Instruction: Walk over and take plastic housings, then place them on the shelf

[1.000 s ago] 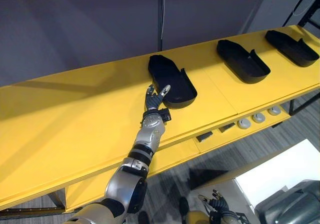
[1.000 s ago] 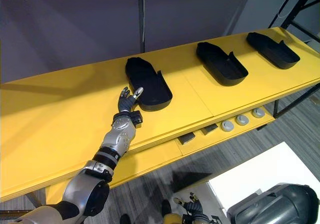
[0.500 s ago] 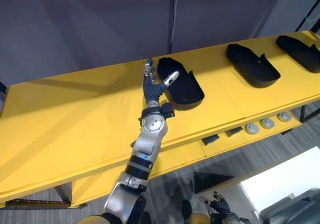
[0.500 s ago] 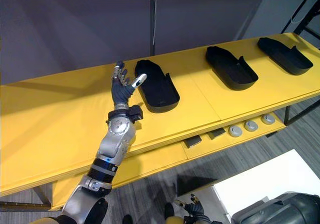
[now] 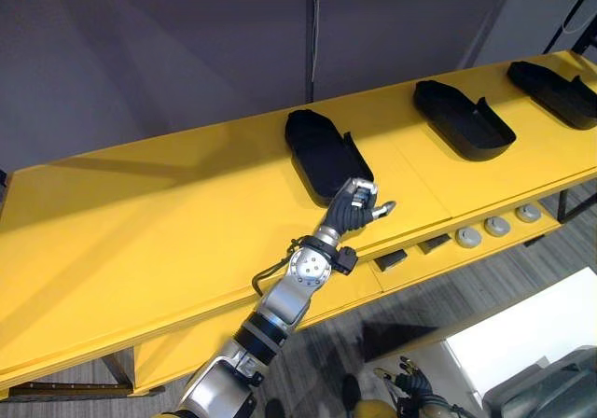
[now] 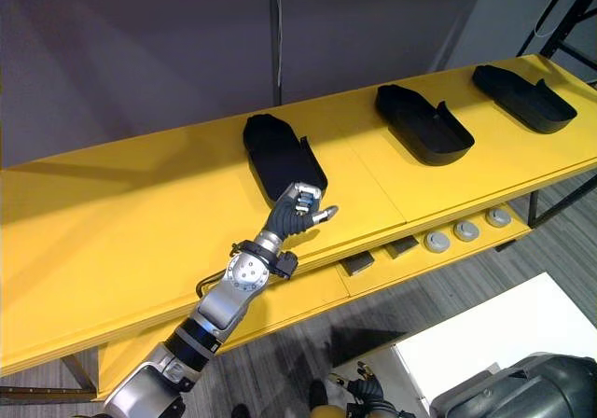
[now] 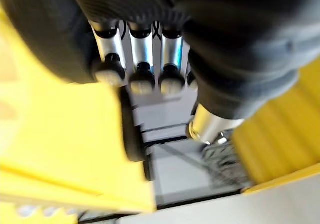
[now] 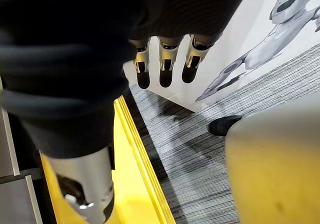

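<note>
Left hand [image 5: 354, 203] sits at the near end of the closest housing [image 5: 317, 147] on the shelf [image 5: 140, 231], fingers curled, looks empty. Housing runs lengthwise away from it. Right hand [image 8: 168, 61] hangs slack.

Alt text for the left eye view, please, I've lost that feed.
The left hand, fingers curled and thumb out, is at the near end of the nearest black plastic housing on the long yellow shelf. A second housing and a third housing lie farther right.
</note>
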Controlling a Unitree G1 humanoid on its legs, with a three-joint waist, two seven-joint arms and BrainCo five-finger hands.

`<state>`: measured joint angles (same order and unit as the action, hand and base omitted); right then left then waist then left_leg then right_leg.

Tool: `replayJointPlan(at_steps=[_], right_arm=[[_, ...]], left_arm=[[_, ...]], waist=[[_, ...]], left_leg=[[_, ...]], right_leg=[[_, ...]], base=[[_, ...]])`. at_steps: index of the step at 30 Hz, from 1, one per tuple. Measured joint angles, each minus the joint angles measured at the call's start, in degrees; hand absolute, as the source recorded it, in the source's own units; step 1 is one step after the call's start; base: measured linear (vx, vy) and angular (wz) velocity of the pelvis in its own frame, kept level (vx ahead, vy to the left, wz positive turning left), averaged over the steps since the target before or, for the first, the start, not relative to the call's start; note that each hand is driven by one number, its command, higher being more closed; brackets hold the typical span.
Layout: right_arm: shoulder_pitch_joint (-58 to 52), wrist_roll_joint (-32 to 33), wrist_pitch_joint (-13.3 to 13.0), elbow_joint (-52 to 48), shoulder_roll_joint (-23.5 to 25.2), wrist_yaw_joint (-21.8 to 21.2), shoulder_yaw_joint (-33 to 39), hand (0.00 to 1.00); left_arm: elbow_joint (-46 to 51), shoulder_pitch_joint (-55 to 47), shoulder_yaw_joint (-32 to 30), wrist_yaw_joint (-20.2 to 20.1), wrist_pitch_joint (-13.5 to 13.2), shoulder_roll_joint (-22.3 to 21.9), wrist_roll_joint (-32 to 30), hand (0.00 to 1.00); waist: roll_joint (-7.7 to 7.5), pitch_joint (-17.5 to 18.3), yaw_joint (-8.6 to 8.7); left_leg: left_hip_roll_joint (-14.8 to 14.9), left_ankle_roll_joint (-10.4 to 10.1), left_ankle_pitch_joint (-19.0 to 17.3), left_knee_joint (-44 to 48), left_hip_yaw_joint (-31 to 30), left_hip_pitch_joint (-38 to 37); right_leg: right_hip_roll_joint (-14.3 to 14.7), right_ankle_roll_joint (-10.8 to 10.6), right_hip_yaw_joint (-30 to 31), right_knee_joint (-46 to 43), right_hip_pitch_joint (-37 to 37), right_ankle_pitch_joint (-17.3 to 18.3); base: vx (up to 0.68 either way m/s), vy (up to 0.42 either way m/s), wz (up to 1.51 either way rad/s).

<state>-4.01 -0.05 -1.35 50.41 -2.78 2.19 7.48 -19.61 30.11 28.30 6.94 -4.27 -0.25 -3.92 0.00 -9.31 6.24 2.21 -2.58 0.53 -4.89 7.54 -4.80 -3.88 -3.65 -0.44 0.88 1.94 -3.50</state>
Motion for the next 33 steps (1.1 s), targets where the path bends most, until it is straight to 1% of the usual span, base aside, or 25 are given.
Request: replayJointPlan(at_steps=[2, 4, 12, 17, 26, 30, 33], right_arm=[[0.6, 0.0, 0.0, 0.0, -0.5, 0.0, -1.4, 0.00], [0.9, -0.1, 0.0, 0.2, -0.8, 0.0, -2.0, 0.00], [1.6, -0.2, 0.0, 0.6, -1.0, 0.1, -2.0, 0.00], [2.3, -0.2, 0.0, 0.5, -1.0, 0.7, -2.0, 0.00], [2.6, -0.2, -0.1, -0.6, -1.0, 0.8, -1.9, 0.00], [3.2, -0.2, -0.6, -0.5, -1.0, 0.9, -2.0, 0.00], [3.3, -0.2, -0.8, -0.5, -1.0, 0.9, -2.0, 0.00]], left_arm=[[-2.4, 0.0, 0.2, 0.0, 0.0, 0.4, -2.1, 1.00], [-4.5, 0.0, 0.2, 0.0, 0.1, 0.5, -3.0, 1.00], [-8.4, 0.3, -0.7, 1.8, 0.0, 0.5, -4.7, 1.00], [-11.2, 3.9, -4.4, 2.9, 0.0, 0.2, -5.8, 1.00], [-13.9, 9.0, -9.0, 5.2, 0.6, 0.4, -6.5, 1.00], [-14.2, 10.4, -11.1, 5.6, 0.6, 0.4, -6.5, 1.00], [-14.2, 10.9, -11.8, 6.6, 0.6, 0.7, -6.5, 1.00]], waist=[[-0.05, -0.1, 1.03], [-0.01, -0.3, 1.37], [-0.17, -1.3, 1.41], [-0.24, -2.3, 2.44], [-0.41, -4.2, 2.67], [-0.44, -5.4, 2.71], [-0.43, -5.6, 2.73]], left_leg=[[-0.1, 0.0, 0.0, 0.0, 0.2, 0.6], [-0.1, 0.0, 0.0, 0.0, 0.5, 0.6], [0.4, -0.1, -0.3, 0.0, 1.5, 0.7], [0.4, -0.1, -0.4, 0.0, 1.9, 1.0], [0.8, -0.4, -0.6, 0.1, 2.3, 1.4], [0.8, -0.4, -0.6, 0.2, 2.7, 1.5], [0.8, -0.5, -0.8, 0.2, 3.4, 1.6]], right_leg=[[0.0, -0.1, 0.1, 1.2, 0.2, -0.8], [0.0, -0.1, 0.4, 1.6, 0.1, -1.0], [0.4, 0.0, 1.5, 1.9, 0.5, -1.3], [0.4, 0.0, 1.5, 2.5, 0.8, -1.7], [0.9, 0.1, 1.8, 2.6, 1.1, -1.8], [0.9, 0.1, 2.2, 2.6, 1.4, -1.8], [1.0, 0.1, 2.9, 2.4, 2.0, -1.9]], base=[[0.00, 0.014, -0.08], [0.01, 0.011, -0.06], [0.00, 0.002, -0.07], [-0.01, 0.001, -0.04], [0.00, 0.000, 0.00], [0.00, 0.000, -0.04], [0.01, 0.001, -0.12]])
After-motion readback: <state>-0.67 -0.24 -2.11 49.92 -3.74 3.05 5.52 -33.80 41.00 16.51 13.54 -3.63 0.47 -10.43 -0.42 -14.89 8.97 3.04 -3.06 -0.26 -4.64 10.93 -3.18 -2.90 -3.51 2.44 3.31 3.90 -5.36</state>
